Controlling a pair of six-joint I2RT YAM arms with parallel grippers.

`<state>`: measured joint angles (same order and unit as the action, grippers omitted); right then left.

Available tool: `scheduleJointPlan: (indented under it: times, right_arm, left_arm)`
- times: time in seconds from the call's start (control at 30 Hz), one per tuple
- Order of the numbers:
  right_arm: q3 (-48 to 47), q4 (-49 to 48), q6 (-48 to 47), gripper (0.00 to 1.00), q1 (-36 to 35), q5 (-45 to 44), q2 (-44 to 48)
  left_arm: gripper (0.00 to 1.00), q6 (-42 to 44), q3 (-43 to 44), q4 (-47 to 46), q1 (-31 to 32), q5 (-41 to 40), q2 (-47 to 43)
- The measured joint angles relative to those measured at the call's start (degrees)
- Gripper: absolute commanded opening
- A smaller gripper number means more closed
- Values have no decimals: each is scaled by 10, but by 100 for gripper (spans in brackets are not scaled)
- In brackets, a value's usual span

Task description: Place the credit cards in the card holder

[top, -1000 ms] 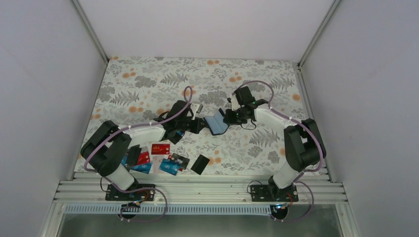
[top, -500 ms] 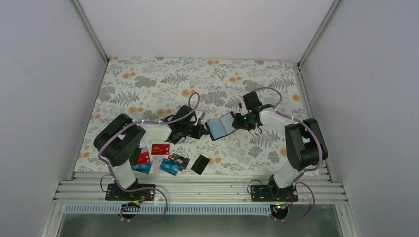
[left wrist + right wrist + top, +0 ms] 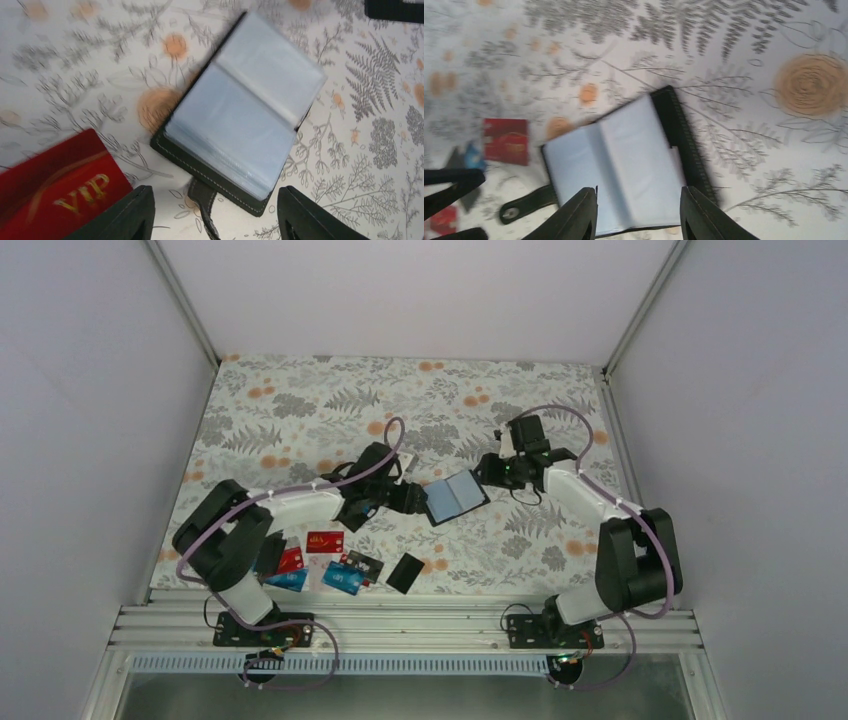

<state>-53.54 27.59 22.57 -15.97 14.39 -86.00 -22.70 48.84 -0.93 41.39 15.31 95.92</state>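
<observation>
Both the left gripper (image 3: 216,192) and right gripper (image 3: 639,192) hang open and empty at the card holder (image 3: 456,497), which lies spread open between them, so unpinned it may slide or fold shut under any push.

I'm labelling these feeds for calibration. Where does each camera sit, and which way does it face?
Top external: above and behind the arms, looking down on the table; both arms show whole, left gripper and right gripper included.
Left wrist: on the left arm, facing down at the open card holder and a red card; its fingers at the bottom.
Right wrist: on the right arm, facing down at the card holder; its fingers at the bottom.
Shared: all three show the card holder.
</observation>
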Motion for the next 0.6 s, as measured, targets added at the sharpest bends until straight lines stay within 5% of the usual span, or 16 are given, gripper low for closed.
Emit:
scheduleJointPlan:
  times: [0.27,0.6]
  right_arm:
    - [-9,-34,-14,42,-35,125,23]
    - [23,-62,-21,44,-140,206,40]
  left_arm:
    - [69,6,29,98,-2,-94,-82]
    - [68,-20,-36,232,12,-107,-233]
